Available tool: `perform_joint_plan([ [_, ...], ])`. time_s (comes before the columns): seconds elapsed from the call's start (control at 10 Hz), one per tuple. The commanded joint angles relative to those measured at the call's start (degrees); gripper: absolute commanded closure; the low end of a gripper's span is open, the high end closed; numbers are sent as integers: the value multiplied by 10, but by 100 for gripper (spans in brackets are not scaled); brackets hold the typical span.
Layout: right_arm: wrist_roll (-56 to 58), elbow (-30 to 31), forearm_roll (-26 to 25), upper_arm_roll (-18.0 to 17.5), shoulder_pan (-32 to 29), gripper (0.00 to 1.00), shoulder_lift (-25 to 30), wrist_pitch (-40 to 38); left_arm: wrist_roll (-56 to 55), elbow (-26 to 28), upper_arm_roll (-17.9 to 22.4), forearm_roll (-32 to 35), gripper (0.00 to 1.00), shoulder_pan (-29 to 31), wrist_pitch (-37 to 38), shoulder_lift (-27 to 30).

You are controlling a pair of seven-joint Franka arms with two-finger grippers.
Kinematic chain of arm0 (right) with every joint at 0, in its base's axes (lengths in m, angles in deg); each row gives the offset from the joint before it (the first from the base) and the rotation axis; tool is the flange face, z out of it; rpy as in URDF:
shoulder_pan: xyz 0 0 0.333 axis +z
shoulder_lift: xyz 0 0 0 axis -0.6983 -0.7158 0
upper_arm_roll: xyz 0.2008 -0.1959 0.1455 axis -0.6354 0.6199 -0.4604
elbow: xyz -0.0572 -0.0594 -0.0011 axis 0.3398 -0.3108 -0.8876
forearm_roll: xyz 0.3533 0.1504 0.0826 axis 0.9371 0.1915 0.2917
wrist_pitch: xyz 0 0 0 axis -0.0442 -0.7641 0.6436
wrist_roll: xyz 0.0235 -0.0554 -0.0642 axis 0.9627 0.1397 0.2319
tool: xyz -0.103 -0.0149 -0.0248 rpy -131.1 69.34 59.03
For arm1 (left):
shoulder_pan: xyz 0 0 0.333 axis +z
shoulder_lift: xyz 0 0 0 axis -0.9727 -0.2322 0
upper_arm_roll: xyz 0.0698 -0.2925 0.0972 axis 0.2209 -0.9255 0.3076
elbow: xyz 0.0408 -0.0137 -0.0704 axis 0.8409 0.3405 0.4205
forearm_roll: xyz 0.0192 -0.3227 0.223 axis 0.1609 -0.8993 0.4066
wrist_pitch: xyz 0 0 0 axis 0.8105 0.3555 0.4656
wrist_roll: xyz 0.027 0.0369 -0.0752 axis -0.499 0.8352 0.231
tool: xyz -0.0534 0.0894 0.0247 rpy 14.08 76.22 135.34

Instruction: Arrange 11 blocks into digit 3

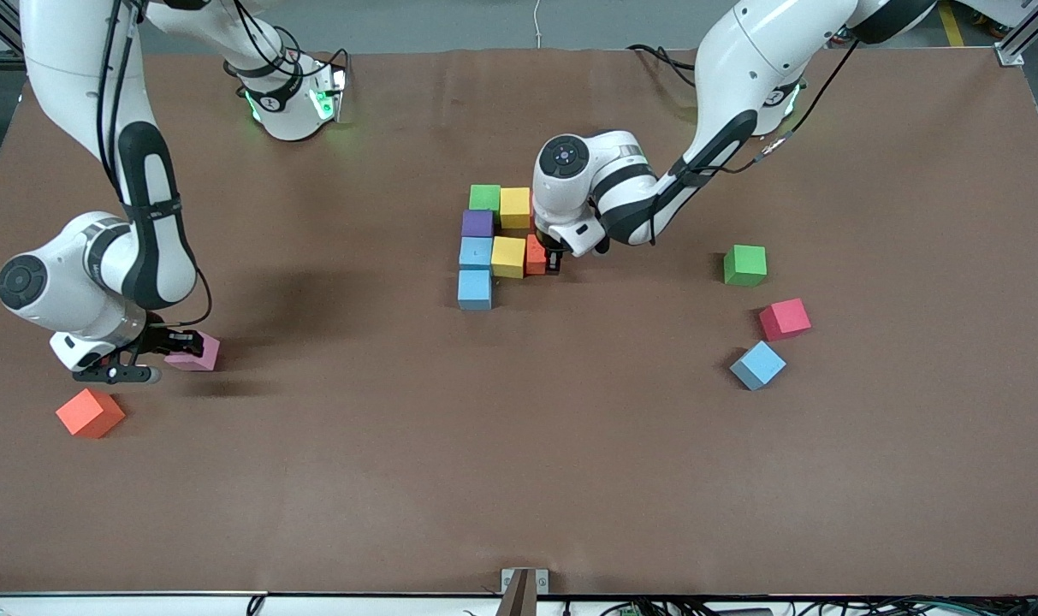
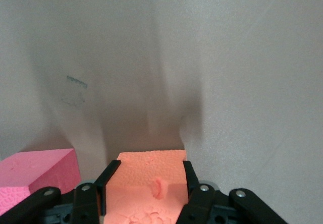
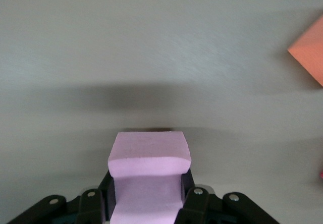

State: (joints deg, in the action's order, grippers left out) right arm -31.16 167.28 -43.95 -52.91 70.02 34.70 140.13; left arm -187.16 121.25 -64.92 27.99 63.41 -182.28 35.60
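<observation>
**Both claws clamped on cubes, figure partly built**

Currently the left gripper (image 1: 551, 259) is being held low at the figure, its fingers (image 2: 107, 181) pinched narrow on an orange-red block (image 1: 535, 254), which is sitting against the yellow block (image 1: 508, 257) of the middle row. A pink block (image 2: 35, 176) is showing beside it in the left wrist view; which cube of the figure that is cannot be told.

The right gripper (image 1: 169, 346) is being moved above the right arm's end of the table, closed on a pink cube (image 1: 196, 352); its sides are being visibly squeezed in the right wrist view. An orange cube (image 1: 90, 412) is lying just beside, nearer to the front camera.

The partial digit 3 (image 1: 493, 244) is being formed mid-table: green and yellow on the top row, purple and two light blue cubes down the column. Loose green (image 1: 744, 264), red (image 1: 784, 318) and light blue (image 1: 757, 364) cubes are lying toward the left arm's end.

Key relation: the pink cube is well apart from the figure, which lies toward the table's middle from the right claw; a carry across is likely being called for. The left arm is much nearer to the figure.
</observation>
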Motion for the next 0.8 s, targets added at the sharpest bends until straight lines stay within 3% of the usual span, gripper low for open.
perform_joint_plan([
  [0.0,4,-5,13,0,35,82,29,-19,-20,-13,7,17,72,-5,-2,-11],
  [0.3,-61,-5,14,-2,115,82,47,-12,-20,-19,8,17,72,-9,0,-15],
  [0.7,-225,-10,14,0,286,83,45,-5,-28,-21,19,18,71,-20,0,-18],
])
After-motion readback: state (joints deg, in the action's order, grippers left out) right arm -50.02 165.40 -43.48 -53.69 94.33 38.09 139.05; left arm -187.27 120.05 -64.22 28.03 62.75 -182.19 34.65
